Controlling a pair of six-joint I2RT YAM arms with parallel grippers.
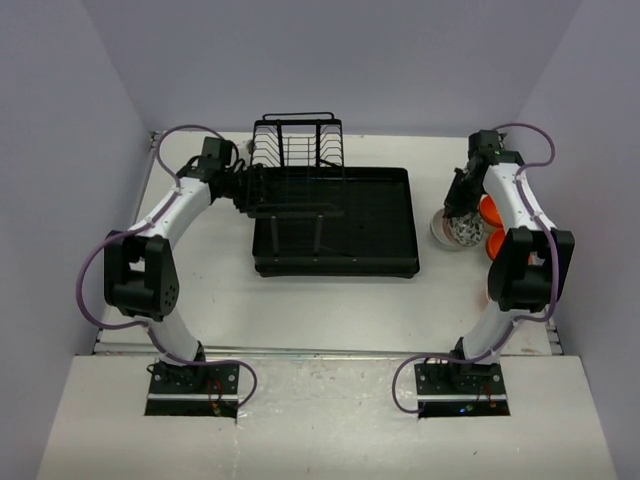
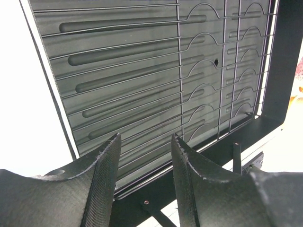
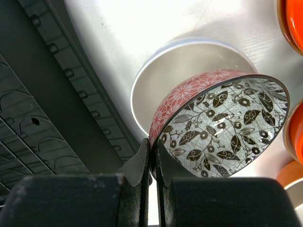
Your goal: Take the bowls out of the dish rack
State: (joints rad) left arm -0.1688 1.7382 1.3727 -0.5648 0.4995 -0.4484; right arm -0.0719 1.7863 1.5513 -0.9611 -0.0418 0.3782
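The black dish rack (image 1: 370, 215) lies mid-table, and I see no bowl in it. My left gripper (image 1: 262, 192) hangs open over the rack's left side. In the left wrist view its fingers (image 2: 144, 142) stand apart above the wire floor of the rack (image 2: 132, 71) with nothing between them. To the right of the rack, my right gripper (image 1: 458, 205) (image 3: 152, 144) is shut on the rim of a patterned bowl (image 3: 222, 127), pink outside and leaf-printed inside. It holds this bowl tilted just over a white bowl (image 3: 189, 66) on the table.
The rack's upright wire section (image 1: 297, 145) rises at its far end, close to my left wrist. Orange bowls (image 1: 492, 228) (image 3: 293, 19) sit on the table just right of the white bowl. The rack's right wall (image 3: 28, 94) runs beside my right gripper.
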